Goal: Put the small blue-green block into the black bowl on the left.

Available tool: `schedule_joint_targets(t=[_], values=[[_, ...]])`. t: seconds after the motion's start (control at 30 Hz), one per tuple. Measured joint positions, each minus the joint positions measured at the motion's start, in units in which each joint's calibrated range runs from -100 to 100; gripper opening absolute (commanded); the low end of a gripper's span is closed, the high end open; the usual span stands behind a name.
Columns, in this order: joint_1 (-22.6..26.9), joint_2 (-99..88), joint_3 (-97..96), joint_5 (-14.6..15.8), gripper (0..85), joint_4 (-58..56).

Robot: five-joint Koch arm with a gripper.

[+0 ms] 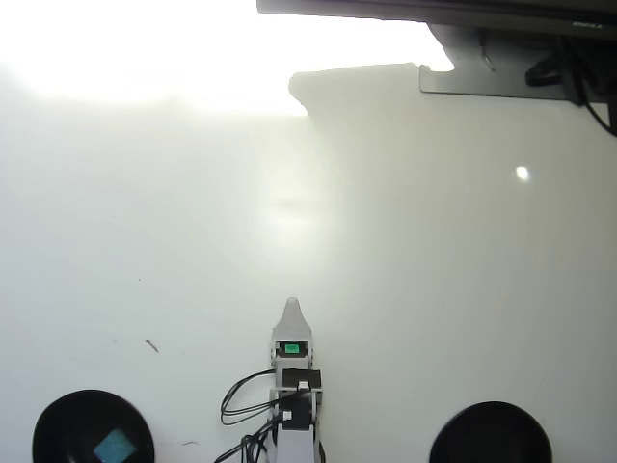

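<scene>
The small blue-green block [115, 447] lies inside the round matte-black bowl [58, 424] at lower left. The grey gripper [292, 307] points up at bottom centre; only one tip seems visible, so I cannot tell its state.

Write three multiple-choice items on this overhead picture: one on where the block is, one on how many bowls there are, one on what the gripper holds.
1. Where does the block lie?
A. On the bare table
B. Inside the bowl at the lower left
C. Between the gripper's jaws

2. How many black bowls show?
A. One
B. Two
C. Three

3. What does the gripper hold?
A. Nothing that shows
B. The block
C. A bowl

Answers:
1 B: the teal block sits within the dark rim of the left bowl in the overhead view.
2 B: one bowl at the lower left, another bowl at the lower right.
3 A: the tip points up over bare white table, away from both bowls, with nothing at it.
</scene>
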Motion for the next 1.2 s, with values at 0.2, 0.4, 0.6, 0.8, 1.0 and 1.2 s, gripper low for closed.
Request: schedule_joint_targets(t=[0.2, 0.4, 0.6, 0.8, 1.0, 1.2], values=[[0.0, 0.0, 0.0, -0.2, 49.8, 0.2], [0.1, 0.0, -1.1, -0.3, 49.8, 0.2], [0.2, 0.0, -1.8, -0.3, 49.8, 0.2], [0.2, 1.4, -2.1, -0.2, 49.8, 0.2], [0.3, 7.8, -1.5, -0.1, 49.8, 0.7], [0.2, 18.7, 0.5, -0.3, 49.7, 1.6]])
